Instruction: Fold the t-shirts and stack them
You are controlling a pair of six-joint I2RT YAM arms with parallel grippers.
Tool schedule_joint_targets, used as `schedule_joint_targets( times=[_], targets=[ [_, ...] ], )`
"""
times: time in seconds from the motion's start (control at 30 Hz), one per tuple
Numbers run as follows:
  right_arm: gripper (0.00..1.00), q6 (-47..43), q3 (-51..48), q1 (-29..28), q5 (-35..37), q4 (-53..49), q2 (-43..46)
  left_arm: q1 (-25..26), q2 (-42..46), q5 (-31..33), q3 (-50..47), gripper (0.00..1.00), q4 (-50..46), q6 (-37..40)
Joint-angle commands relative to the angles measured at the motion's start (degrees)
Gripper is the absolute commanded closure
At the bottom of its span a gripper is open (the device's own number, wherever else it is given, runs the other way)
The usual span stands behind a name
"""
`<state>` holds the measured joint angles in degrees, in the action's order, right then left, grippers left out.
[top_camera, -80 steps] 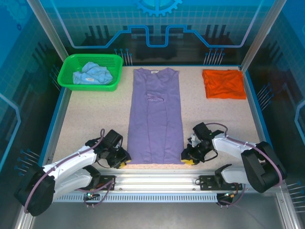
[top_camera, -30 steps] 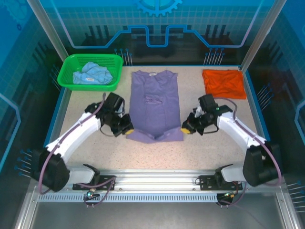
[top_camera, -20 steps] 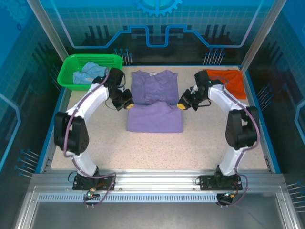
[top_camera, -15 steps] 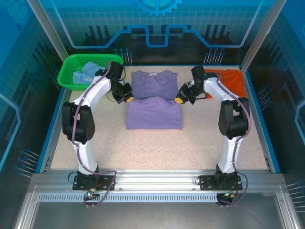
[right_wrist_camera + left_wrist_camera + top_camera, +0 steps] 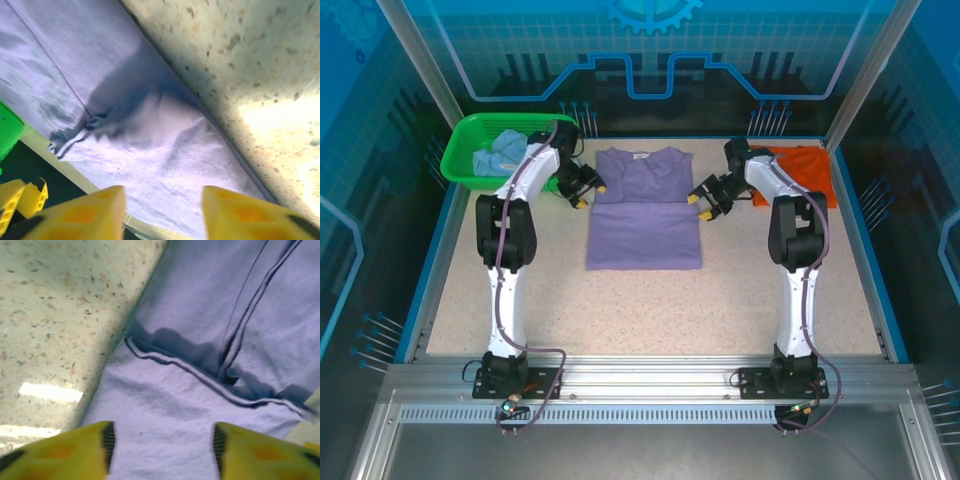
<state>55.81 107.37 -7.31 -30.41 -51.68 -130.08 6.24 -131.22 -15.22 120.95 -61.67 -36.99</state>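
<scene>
1. Three t-shirts in all: one lavender-purple t-shirt (image 5: 645, 240), one orange t-shirt (image 5: 810, 180), one light blue t-shirt (image 5: 505, 155).
2. Also two grippers, one green basket (image 5: 465, 165) and one speckled table (image 5: 650, 310).
3. Lavender-purple t-shirt: flat at the middle of the table, between the two grippers, collar toward the far edge. Near half doubled up over the chest, hem (image 5: 645, 204) straight across from side to side. Top layer smooth, close to a neat rectangle.
4. Left wrist view of the same shirt (image 5: 210, 305): stitched hem (image 5: 165, 362) as a pale ridge with a dark shadow on the layer beneath, long seam lines toward the top, bare table (image 5: 60, 315) to the left.
5. Orange t-shirt: folded flat at the far right corner, left edge hidden behind the right arm, apart from the lavender one.
6. Light blue t-shirt: crumpled inside the green basket at the far left corner.
7. Left gripper (image 5: 590, 194) (image 5: 162, 440): at the left end of the hem, yellow fingers spread wide, gripping nothing.
8. Right gripper (image 5: 700, 206) (image 5: 162, 200): at the right end of the hem, fingers likewise wide apart and empty, over lavender cloth (image 5: 165, 145) at its border with the table (image 5: 260, 60).
</scene>
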Motion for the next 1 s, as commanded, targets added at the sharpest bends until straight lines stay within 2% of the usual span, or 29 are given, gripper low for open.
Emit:
schedule_joint_targets(
  times=[0.0, 0.07, 0.17, 0.27, 0.33, 0.47, 0.6, 0.7, 0.83, 0.97],
  targets=[
    [0.50, 0.1, -0.4, 1.6, 0.6, -0.7, 5.7, -1.4, 3.5, 1.4, 4.5, 0.32, -4.2, 1.9],
    [0.50, 0.5, -5.0, 1.3, 2.4, 0.9, 11.2, -1.0, 7.4, 2.5, 2.3, 0.32, -3.7, 1.8],
    [0.52, 0.5, -14.0, -2.1, 3.4, 6.0, 19.5, 1.5, 16.4, 1.6, -7.9, 0.34, 1.7, 0.6],
    [0.61, 0.2, -21.5, -7.0, 0.7, 11.5, 22.9, 5.7, 23.5, -2.3, -21.0, 0.48, 10.5, -2.3],
    [0.65, -0.2, -25.4, -9.9, 1.2, 14.1, 23.3, 8.7, 25.3, -4.7, -27.8, 0.56, 16.2, -4.0],
    [0.68, 1.7, -32.9, -13.2, 1.7, 21.1, 21.3, 13.3, 23.1, -6.9, -36.2, 0.60, 21.8, -5.0],
    [0.70, 1.1, -36.3, -14.9, 2.4, 22.4, 17.3, 15.1, 20.3, -4.5, -44.4, 0.63, 24.6, -2.5],
    [0.71, -0.2, -40.5, -15.9, 3.4, 22.6, 17.0, 15.4, 21.5, -2.9, -52.7, 0.63, 25.8, -1.1],
    [0.70, -0.2, -50.4, -17.9, 4.1, 25.0, 22.4, 16.0, 28.2, -1.9, -64.0, 0.61, 25.8, -0.6],
    [0.66, 0.3, -61.1, -21.7, 5.3, 25.8, 31.0, 17.6, 39.4, -1.9, -75.1, 0.58, 23.9, -2.0]
  ],
)
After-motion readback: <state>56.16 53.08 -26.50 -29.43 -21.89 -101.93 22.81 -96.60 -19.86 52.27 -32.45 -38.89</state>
